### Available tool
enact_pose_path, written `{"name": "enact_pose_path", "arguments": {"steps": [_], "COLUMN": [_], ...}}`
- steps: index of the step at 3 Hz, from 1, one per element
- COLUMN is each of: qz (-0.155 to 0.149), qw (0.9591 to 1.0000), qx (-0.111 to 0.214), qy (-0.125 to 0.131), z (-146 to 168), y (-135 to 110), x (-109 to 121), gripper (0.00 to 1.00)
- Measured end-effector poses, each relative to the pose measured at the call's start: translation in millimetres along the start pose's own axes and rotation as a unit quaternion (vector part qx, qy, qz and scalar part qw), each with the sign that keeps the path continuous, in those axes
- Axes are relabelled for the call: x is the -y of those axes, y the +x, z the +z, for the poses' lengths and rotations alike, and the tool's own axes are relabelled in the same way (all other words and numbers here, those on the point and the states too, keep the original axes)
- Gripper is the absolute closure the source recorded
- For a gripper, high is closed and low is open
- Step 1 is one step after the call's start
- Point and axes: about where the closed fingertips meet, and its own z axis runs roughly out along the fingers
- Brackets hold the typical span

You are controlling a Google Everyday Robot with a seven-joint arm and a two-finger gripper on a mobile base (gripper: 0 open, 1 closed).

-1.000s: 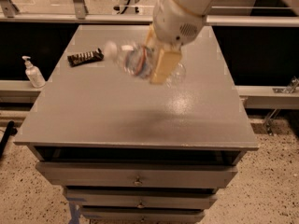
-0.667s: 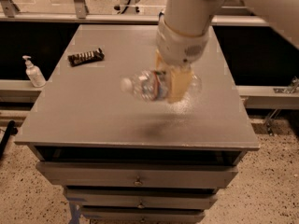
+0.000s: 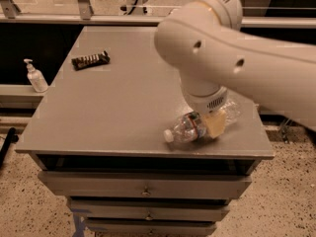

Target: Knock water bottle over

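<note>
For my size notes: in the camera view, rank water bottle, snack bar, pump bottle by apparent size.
1. water bottle, lying under the hand at the table's front edge.
2-3. snack bar and pump bottle look alike.

Front right on the table [image 3: 108, 107] lies the water bottle [image 3: 187, 129], jaws around it.

1. This looks like a robotics lab or test area. A bulky white jointed robot arm [image 3: 232, 48] reaches in from the right of the frame. Its tool [image 3: 213, 126] sits low, right of centre, at a clear plastic water bottle [image 3: 185, 130] lying on its side.
2. The flat grey tabletop [image 3: 123, 107] tops a plain cabinet of shallow drawers with small knobs [image 3: 145, 189] along the bottom.
3. A speckled hard floor [image 3: 29, 201] shows at the lower corners.
4. A small white pump dispenser bottle [image 3: 35, 76] stands on a ledge at the left edge.
</note>
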Motion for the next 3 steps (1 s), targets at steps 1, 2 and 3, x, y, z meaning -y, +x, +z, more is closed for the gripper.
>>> {"name": "enact_pose_path", "arguments": {"steps": [1,2,3], "qz": [0.003,0.003,0.038], "qw": [0.9996,0.9996,0.9986], "qx": [-0.026,-0.026,-0.031], "qy": [-0.009,-0.009,-0.019], "z": [8.2,5.0,10.2], "y": [8.7,9.7,27.9], "x": [-3.5,-3.1,15.6], "gripper": [1.00,1.00,1.00]}}
